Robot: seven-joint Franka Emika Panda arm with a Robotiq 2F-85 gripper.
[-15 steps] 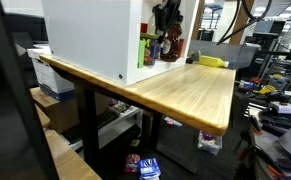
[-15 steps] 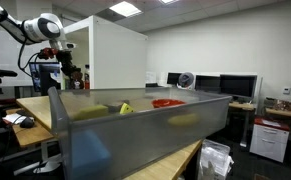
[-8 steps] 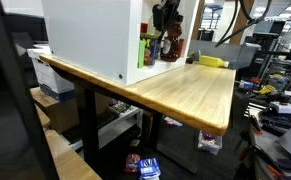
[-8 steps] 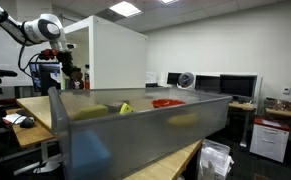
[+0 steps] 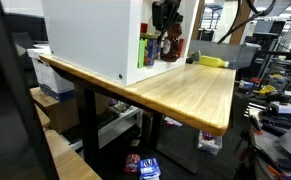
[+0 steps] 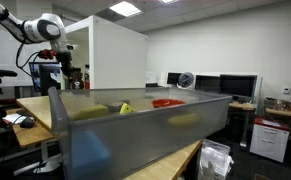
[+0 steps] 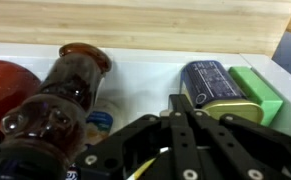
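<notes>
Currently dark blue can (image 7: 209, 84) stands upright on floor of white box (image 5: 90, 38), just beyond fingers (image 7: 168, 132), slightly to right in wrist view. Fingers pressed together, pinching nothing. Green block (image 7: 257, 95) touching can's right side. Dark red bottle (image 7: 65, 95) standing upright at left, apart from can. Box sits on wooden worktop (image 5: 190, 92).

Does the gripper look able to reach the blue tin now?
Probably yes. In the wrist view the gripper sits just short of the blue tin, nothing between them. The green box crowds one side, and the jaws look shut, so they must open first.
</notes>
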